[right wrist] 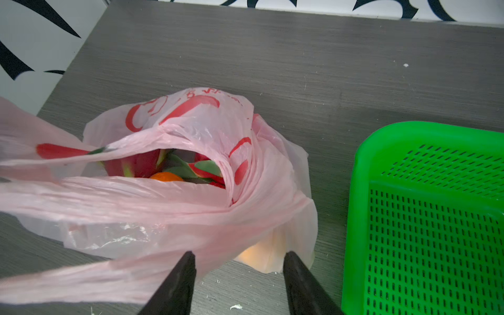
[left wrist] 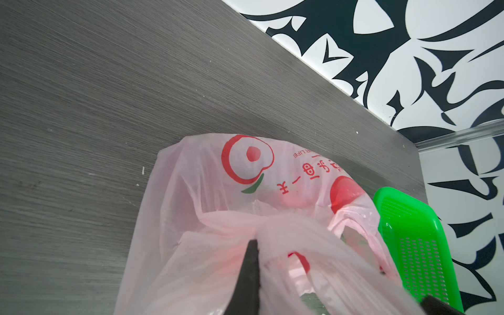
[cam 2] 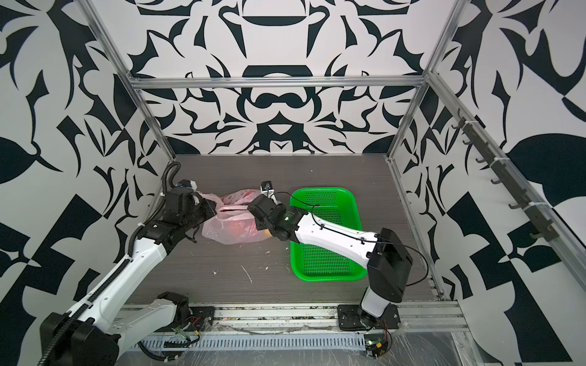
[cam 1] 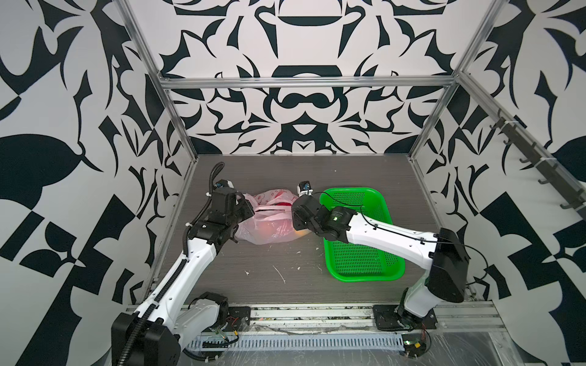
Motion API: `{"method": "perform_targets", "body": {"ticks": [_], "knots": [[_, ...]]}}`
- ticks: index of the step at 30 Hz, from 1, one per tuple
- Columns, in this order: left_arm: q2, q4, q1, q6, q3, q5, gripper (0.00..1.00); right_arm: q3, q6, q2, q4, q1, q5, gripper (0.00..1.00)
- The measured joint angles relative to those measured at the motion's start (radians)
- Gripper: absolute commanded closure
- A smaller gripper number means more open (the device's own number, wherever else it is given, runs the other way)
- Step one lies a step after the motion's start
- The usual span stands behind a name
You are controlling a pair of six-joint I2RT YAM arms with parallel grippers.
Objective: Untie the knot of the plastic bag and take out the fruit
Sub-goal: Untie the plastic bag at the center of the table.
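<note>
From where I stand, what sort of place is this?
Probably a robot test booth: a silver aluminium frame holds black-and-white patterned wall panels, and two white-and-black robot arms are mounted at the edge of a grey wood-grain tabletop.

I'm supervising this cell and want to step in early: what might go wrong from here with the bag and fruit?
1. The left gripper is open against thin bag film. A hard pull may tear it or drag the whole bag.
2. The mouth is a narrow slit over the dragon fruit and orange. The open right gripper may snag film instead of fruit.
</note>
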Motion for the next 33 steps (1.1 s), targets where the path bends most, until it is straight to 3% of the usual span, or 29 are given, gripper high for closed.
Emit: {"method": "perform_targets", "body": {"ticks": [12, 24, 33], "knots": [[0.000, 0.001, 0.000, -0.013, -0.002, 0.013, 0.96, -0.006, 0.025, 0.000, -0.046, 0.047, 0.034, 0.43], [-0.001, 0.001, 0.000, -0.014, -0.002, 0.024, 0.96, -0.111, 0.078, -0.042, -0.088, 0.103, 0.053, 0.42], [-0.025, -0.001, 0.000, -0.015, -0.002, 0.024, 0.97, -0.112, 0.056, 0.063, -0.035, 0.133, 0.056, 0.40]]}}
